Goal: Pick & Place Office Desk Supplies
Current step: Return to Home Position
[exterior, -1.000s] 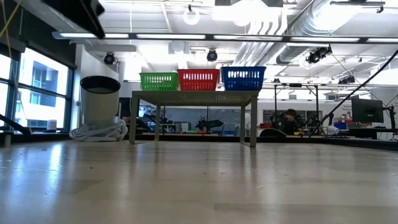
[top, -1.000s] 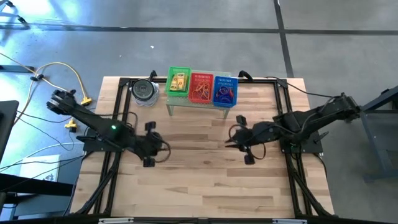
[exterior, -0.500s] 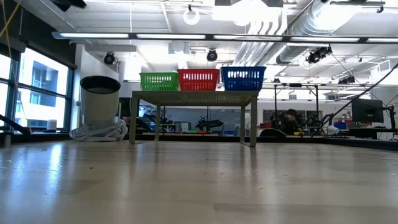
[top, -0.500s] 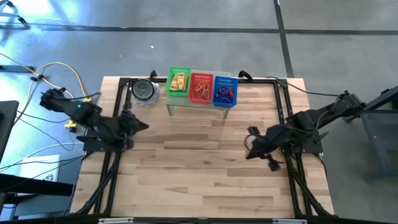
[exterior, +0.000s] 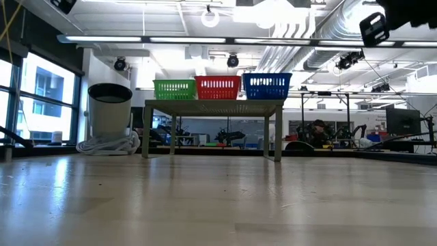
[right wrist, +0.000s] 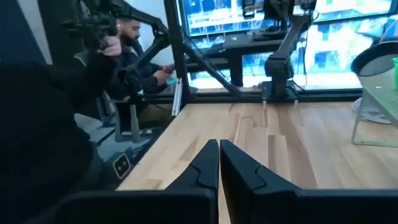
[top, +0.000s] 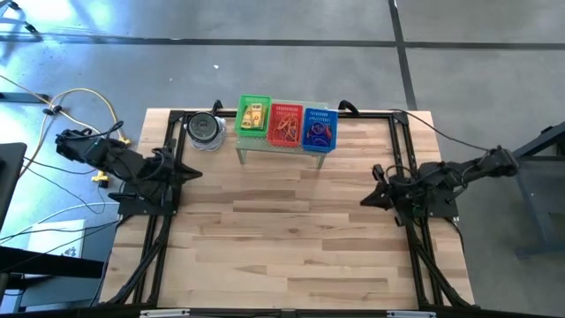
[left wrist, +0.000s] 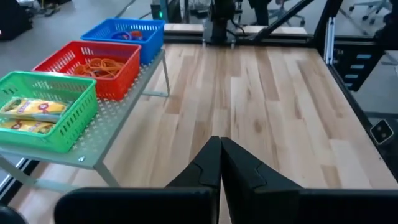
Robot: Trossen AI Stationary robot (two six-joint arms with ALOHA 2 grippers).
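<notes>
1. left hand [left wrist: 220, 146] is over the left edge of the tabletop [top: 282, 230], pointing in across the wood. in my left wrist view the two fingers are pressed together with nothing between them.
2. right hand [right wrist: 219, 148] is the same on the right edge: fingers together, empty, well clear of the shelf [left wrist: 124, 115].
3. the pale-green perforated shelf stands at the back of the tabletop with three bins in a row on top, touching side by side: green bin [left wrist: 43, 134] on the left, red bin [left wrist: 115, 87] in the middle, blue bin [left wrist: 152, 46] on the right.
4. supplies are in the bins. yellow packets [left wrist: 34, 109] lie flat in the green one, a tangle of orange loops [left wrist: 102, 63] is in the red one, and more loops [top: 318, 132] are in the blue one, where i make out blue and a bit of red.
5. a round container [top: 206, 129] stands just beside the shelf's left end.
6. the right wrist view also catches a person [right wrist: 130, 37] beyond the tabletop's edge.
</notes>
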